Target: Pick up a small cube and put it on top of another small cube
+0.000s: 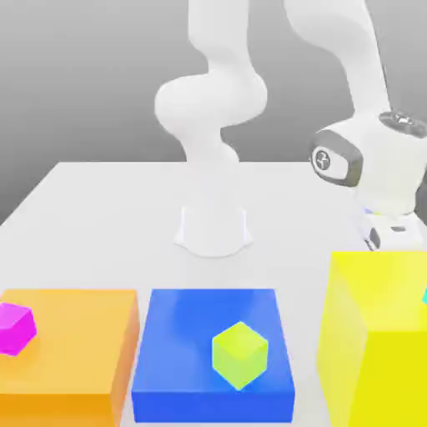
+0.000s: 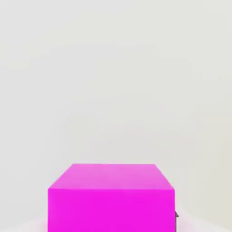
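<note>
In the hand view a small magenta cube (image 2: 111,198) sits very close up between my jaws, over the white table. A dark fingertip (image 2: 176,218) shows at its side. My gripper is shut on this small cube. In the exterior view my hand (image 1: 390,225) reaches down behind the tall yellow block (image 1: 375,342) at the exterior view's right, which hides the fingers and the held cube. A sliver of the cyan small cube (image 1: 424,295) shows on top of the yellow block at the frame's edge. A second magenta cube (image 1: 15,327) rests on the orange block (image 1: 75,359).
A lime-green cube (image 1: 239,354) stands on the blue block (image 1: 192,334) in the middle. The arm's white base (image 1: 213,229) is behind the blocks on the white table (image 1: 100,208). The three big blocks line the front.
</note>
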Controlling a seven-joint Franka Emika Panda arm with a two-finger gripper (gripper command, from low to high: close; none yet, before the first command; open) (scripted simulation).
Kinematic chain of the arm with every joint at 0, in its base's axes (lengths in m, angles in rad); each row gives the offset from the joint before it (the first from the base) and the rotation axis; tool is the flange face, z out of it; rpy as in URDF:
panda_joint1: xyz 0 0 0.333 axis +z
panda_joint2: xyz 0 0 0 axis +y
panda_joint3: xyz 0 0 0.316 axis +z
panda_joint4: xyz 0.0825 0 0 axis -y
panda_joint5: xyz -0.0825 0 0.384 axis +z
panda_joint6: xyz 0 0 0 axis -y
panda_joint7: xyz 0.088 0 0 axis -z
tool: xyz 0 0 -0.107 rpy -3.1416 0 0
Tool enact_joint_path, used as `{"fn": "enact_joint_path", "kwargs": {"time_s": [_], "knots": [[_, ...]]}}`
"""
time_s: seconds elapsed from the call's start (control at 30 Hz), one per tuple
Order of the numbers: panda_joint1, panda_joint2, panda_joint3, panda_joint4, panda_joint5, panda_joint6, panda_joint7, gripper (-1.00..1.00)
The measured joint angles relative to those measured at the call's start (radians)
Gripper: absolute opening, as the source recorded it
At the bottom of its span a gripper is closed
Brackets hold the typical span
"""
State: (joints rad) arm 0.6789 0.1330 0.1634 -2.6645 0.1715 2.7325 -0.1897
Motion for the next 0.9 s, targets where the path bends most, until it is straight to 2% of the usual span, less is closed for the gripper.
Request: {"fn": "enact_joint_path", "kwargs": {"time_s": [0.2,0.43,0.7,0.83,0.87,0.9], "knots": [[0.019,0.050,0.037,0.209,0.070,-0.165,0.054,-1.00],[-0.030,0.000,-0.079,0.460,-0.032,-0.435,0.345,-1.00],[-0.150,-0.078,-0.168,0.747,-0.142,-0.755,0.686,-1.00],[-0.163,-0.038,-0.182,0.694,-0.161,-0.668,0.754,-1.00],[-0.162,-0.027,-0.182,0.672,-0.162,-0.635,0.756,1.00],[-0.162,-0.027,-0.182,0.672,-0.162,-0.635,0.756,1.00]]}}
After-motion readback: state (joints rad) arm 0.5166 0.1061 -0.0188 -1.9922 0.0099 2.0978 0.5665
